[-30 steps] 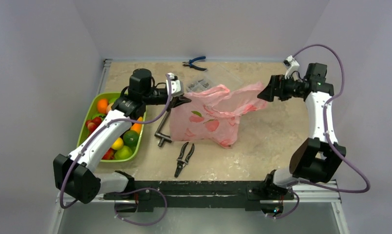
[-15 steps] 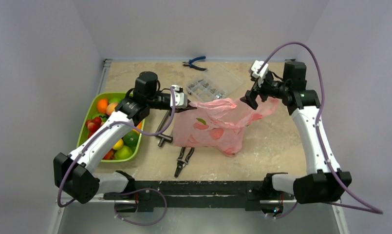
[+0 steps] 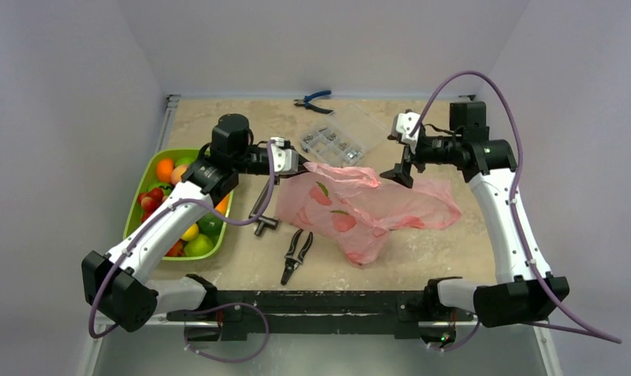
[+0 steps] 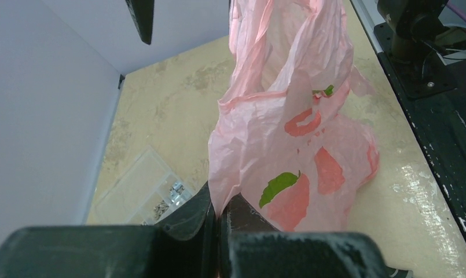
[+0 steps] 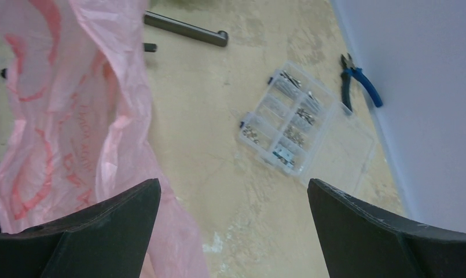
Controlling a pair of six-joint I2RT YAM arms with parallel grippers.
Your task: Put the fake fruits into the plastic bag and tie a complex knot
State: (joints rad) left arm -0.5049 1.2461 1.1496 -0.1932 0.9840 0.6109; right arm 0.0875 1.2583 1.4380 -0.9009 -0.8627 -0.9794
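Top external: seeing the plastic bag [image 3: 375,205] hanging over the table [image 3: 453,258] around centre, crumpled. Got the left gripper [image 3: 300,167] pinched onto the bag's upper left edge, jaws together on the film. Got the right gripper [image 3: 400,172] hanging over the bag's far right part, jaws spread wide. Seeing the fake fruits [image 3: 165,169] piled in the lime-green tray [image 3: 137,197] at the left table edge, well apart from the bag. Also spotting a dark metal bar tool [image 3: 261,211] just beside the bag's left side, black pliers [image 3: 296,254] near its front edge, a clear parts box [image 3: 334,142] behind it, and blue-handled pliers [image 3: 312,100] at the far edge. Left wrist: confirming both fingers [image 4: 187,217] closed on a fold of pink film, with only the film between them. Seeing the bag hang from that pinch and drape toward the near rail, red fruit prints [image 4: 291,202] facing the camera. Right wrist: seeing fingers [image 5: 103,231] far apart, with bare table between them. Seeing pink film run along the left side, past the left finger; can't tell contact there. Seeing the parts box, blue-handled pliers and bar tool beyond.
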